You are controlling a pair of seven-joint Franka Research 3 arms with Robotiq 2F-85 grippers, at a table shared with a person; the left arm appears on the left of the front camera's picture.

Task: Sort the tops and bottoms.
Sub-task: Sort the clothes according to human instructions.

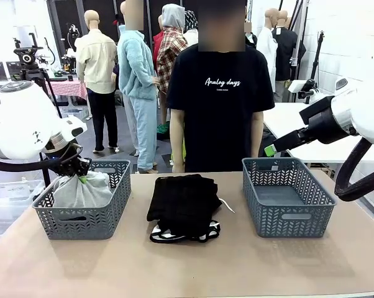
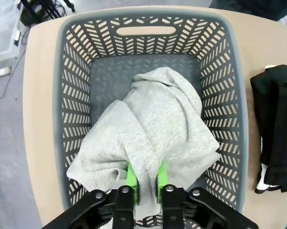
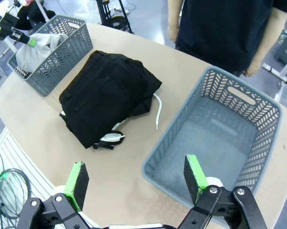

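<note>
While the left gripper (image 2: pixel 146 168) pinches the soft light-grey knit top (image 2: pixel 158 114) inside the grey lattice basket (image 2: pixel 69 95), snagging threatens.
Rising unreleased drags it out; right gripper (image 3: pixel 134 164) gapes empty.

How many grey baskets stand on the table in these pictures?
2. The left basket stands on the robot's left side and holds the grey top. The right basket stands on the robot's right side, with nothing visible inside. None seems hidden.

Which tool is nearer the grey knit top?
Left. The left tool pinches the grey top inside its basket; the right tool hovers open by the other basket, well apart.
</note>
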